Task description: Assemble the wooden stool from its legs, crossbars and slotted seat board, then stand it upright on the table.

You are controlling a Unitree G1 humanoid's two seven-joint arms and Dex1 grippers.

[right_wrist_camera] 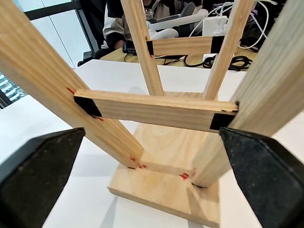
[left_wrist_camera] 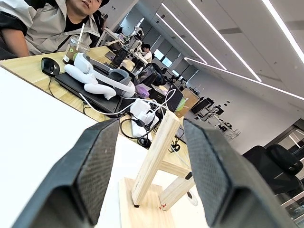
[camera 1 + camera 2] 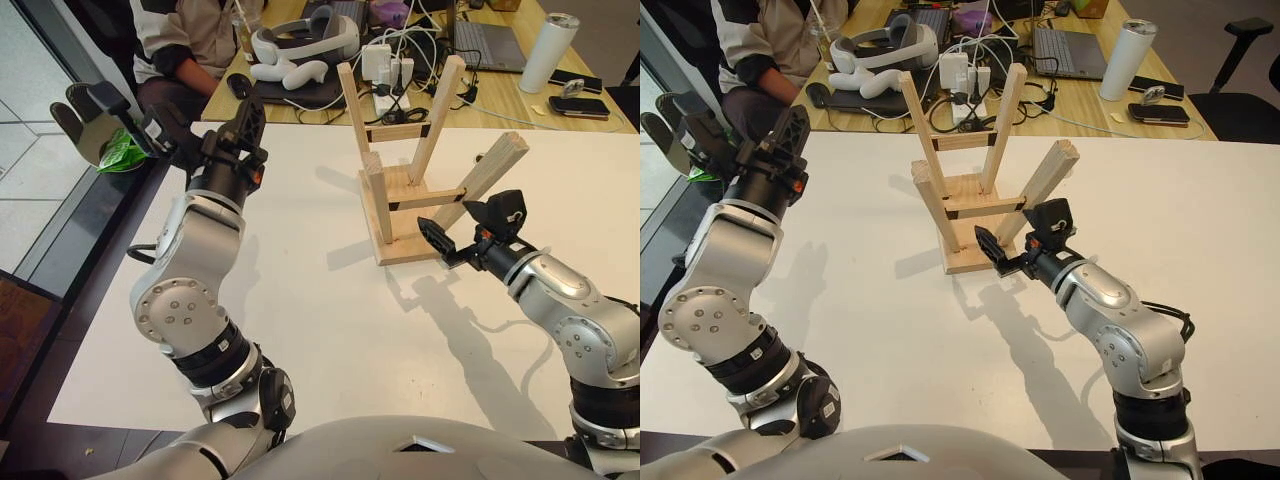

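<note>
The wooden stool [image 3: 400, 225] stands upside down on the white table [image 3: 300, 330]: its seat board [image 1: 161, 190] lies flat and several legs point up, joined by crossbars [image 1: 152, 110]. My right gripper [image 3: 470, 228] is open, low over the table at the near right corner of the seat board, its fingers short of the nearest legs, facing the crossbar between them, touching nothing. My left gripper [image 3: 245, 120] is raised over the table's far left part, well apart from the stool, and is open and empty. Its pads [image 2: 80, 175] frame the stool [image 2: 156, 156] from a distance.
Behind the white table stands a wooden desk [image 3: 500, 100] with a white headset [image 3: 300, 45], a power strip with cables [image 3: 390, 70], a laptop [image 3: 485, 40], a white tumbler [image 3: 548, 50] and phones [image 3: 578, 105]. The table's left edge [image 3: 130, 290] drops to the floor.
</note>
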